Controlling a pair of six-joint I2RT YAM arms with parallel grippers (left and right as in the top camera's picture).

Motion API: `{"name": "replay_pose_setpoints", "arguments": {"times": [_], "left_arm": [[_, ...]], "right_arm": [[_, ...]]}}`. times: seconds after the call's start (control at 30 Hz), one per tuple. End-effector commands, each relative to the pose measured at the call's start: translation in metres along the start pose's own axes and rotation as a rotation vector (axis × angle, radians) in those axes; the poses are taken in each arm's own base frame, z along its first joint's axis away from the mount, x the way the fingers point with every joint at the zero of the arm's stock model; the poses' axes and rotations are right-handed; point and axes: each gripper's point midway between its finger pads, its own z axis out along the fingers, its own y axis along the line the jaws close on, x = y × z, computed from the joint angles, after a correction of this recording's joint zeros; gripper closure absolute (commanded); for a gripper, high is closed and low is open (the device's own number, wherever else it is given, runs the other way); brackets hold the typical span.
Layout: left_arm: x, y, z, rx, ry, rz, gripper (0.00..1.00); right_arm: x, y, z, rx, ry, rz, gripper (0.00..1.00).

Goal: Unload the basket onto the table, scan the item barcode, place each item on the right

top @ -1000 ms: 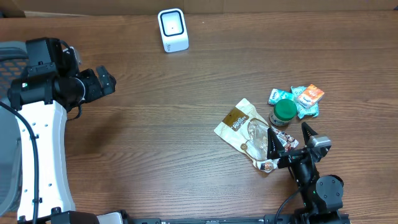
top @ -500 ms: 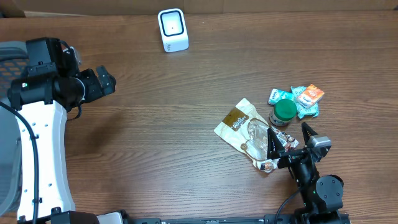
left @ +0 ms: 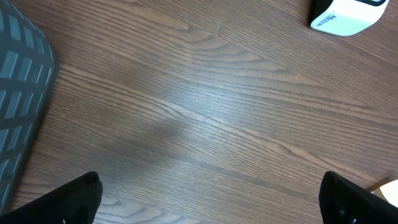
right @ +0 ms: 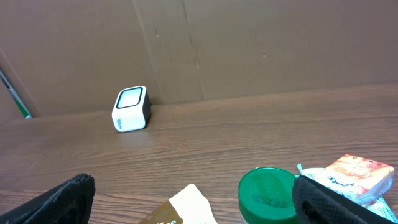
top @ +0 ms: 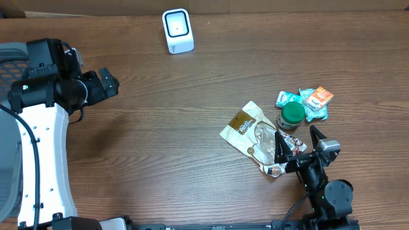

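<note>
Several items lie in a cluster at the table's right: a brown-and-white pouch (top: 245,123) (right: 186,208), a green-lidded jar (top: 292,115) (right: 267,191), and teal and orange packets (top: 313,99) (right: 357,174). My right gripper (top: 294,131) (right: 196,205) is open just on the near side of the jar and pouch, holding nothing. The white scanner (top: 177,30) (left: 345,14) (right: 130,109) stands at the far edge. My left gripper (top: 110,84) (left: 211,202) hangs open over bare wood at the left, far from the items. I cannot make out a barcode in any view.
The pouch's clear window lies by the right gripper's left finger. A grey mesh surface (left: 18,93) borders the table's left side. A brown cardboard wall (right: 249,43) closes off the back.
</note>
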Motion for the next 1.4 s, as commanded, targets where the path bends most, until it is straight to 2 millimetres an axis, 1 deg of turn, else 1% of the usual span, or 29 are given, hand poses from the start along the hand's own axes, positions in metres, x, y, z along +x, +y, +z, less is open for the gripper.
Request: {"name": "replay_pose_setpoints", "arguments": {"times": [0.0,0.17,0.23,0.3,0.4,0.47,0.53,0.6,0.67,0.73,0.8,0.87,0.93,1.13,1.27,1.37], "left_arm": [[0.000,0.000,0.001,-0.003,0.003,0.013,0.01],[0.000,-0.001,0.000,-0.001,0.001,0.014,0.00],[0.000,-0.003,-0.005,0.004,-0.013,0.022,0.00],[0.000,-0.010,-0.013,0.017,-0.035,0.038,0.01],[0.005,-0.028,-0.033,0.050,-0.084,0.089,0.00],[0.011,-0.033,-0.048,0.030,-0.124,0.149,0.00],[0.012,-0.034,-0.061,-0.021,-0.198,0.206,0.00],[0.015,-0.042,-0.073,-0.020,-0.282,0.242,0.00],[0.014,-0.052,-0.079,0.030,-0.381,0.260,0.00],[0.013,-0.065,-0.084,0.125,-0.507,0.281,0.00],[0.019,-0.077,-0.086,0.218,-0.605,0.349,0.01],[0.029,-0.085,-0.088,0.290,-0.692,0.429,0.01],[0.040,-0.087,-0.085,0.332,-0.760,0.486,0.00],[0.070,-0.074,-0.067,0.333,-0.936,0.570,0.00],[0.095,-0.062,-0.059,0.295,-1.001,0.654,0.01],[0.108,-0.055,-0.055,0.272,-1.048,0.702,0.01]], "right_arm": [[0.001,-0.001,0.000,0.004,-0.007,-0.001,0.00],[0.001,-0.001,0.000,0.004,-0.007,-0.001,0.00],[0.001,-0.001,0.000,0.004,-0.007,-0.001,0.00],[0.001,-0.001,0.000,0.004,-0.007,-0.001,0.00],[0.001,-0.001,0.000,0.004,-0.007,-0.001,0.00],[0.001,-0.001,0.000,0.004,-0.007,-0.001,0.00],[0.001,-0.001,0.000,0.004,-0.007,-0.001,0.00],[0.001,-0.001,0.000,0.004,-0.007,-0.001,0.00],[0.001,-0.001,0.000,0.004,-0.007,-0.001,0.00],[0.001,-0.001,0.000,0.004,-0.007,-0.001,0.00],[0.001,-0.001,0.000,0.004,-0.007,-0.001,0.00],[0.001,-0.001,0.000,0.004,-0.007,-0.001,0.00],[0.001,-0.001,0.000,0.004,-0.007,-0.001,0.00],[0.001,-0.001,0.000,0.004,-0.007,-0.001,0.00],[0.001,-0.001,0.000,0.004,-0.007,-0.001,0.00],[0.001,-0.001,0.000,0.004,-0.007,-0.001,0.00]]}}
